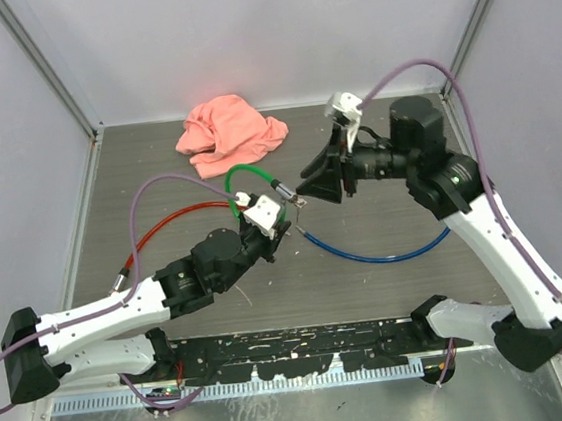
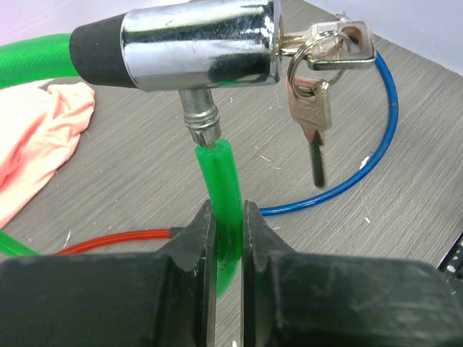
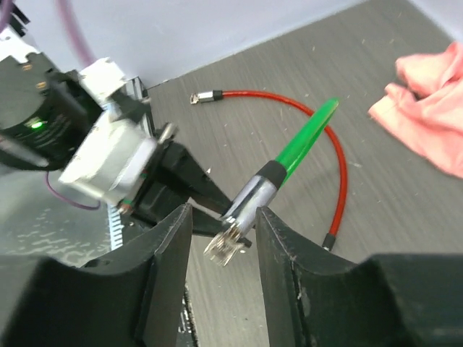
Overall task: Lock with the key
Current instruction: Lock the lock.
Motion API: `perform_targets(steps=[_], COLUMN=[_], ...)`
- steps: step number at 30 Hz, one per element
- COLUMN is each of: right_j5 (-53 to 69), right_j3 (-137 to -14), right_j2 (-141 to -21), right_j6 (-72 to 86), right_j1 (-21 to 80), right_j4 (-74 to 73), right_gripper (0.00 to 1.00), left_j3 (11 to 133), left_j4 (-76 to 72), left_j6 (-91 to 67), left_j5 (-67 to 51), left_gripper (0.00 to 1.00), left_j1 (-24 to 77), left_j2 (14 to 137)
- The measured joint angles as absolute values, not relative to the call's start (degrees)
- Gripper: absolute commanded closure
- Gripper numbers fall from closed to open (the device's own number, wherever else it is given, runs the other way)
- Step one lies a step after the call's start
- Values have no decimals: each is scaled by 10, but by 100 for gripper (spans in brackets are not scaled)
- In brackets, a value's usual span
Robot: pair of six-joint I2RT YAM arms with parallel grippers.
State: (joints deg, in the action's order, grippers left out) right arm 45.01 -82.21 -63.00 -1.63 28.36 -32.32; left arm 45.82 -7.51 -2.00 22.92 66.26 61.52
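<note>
The chrome lock cylinder [image 2: 202, 43] hangs above the table on its green cable [image 2: 221, 188]. My left gripper [image 2: 229, 217] is shut on that cable just below the lock's metal pin. A key [image 2: 325, 45] sits in the cylinder's end, and a second key [image 2: 312, 116] dangles from its ring. In the right wrist view the lock [image 3: 249, 199] points at the camera with the key [image 3: 226, 246] at its tip. My right gripper [image 3: 224, 213] is open, its fingers just short of the key head. From above, both grippers meet at the lock [image 1: 285, 202].
A pink cloth [image 1: 228, 133] lies at the back of the table. A blue cable [image 1: 386, 255] curves across the table under the right arm, and a red cable [image 1: 162, 228] lies to the left. Metal frame posts stand at the back corners.
</note>
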Motion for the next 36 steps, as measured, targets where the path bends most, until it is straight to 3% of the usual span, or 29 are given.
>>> perform_targets(steps=[4,13,36], right_j5=[448,417,382], right_j3=[-837,-848,-812], right_j2=[-692,-721,-722], right_j6=[5,12,5], right_j1=[293,318,333], right_j4=[-336,-369,-342], right_gripper=[57,77,75], left_j3=[458,458,457], left_j4=[-74,-68,-52], left_j6=[15,76,129], left_j5=[217,214,228], left_gripper=[100,100,100], left_j1=[663,663,649], left_j2=[613,615,619])
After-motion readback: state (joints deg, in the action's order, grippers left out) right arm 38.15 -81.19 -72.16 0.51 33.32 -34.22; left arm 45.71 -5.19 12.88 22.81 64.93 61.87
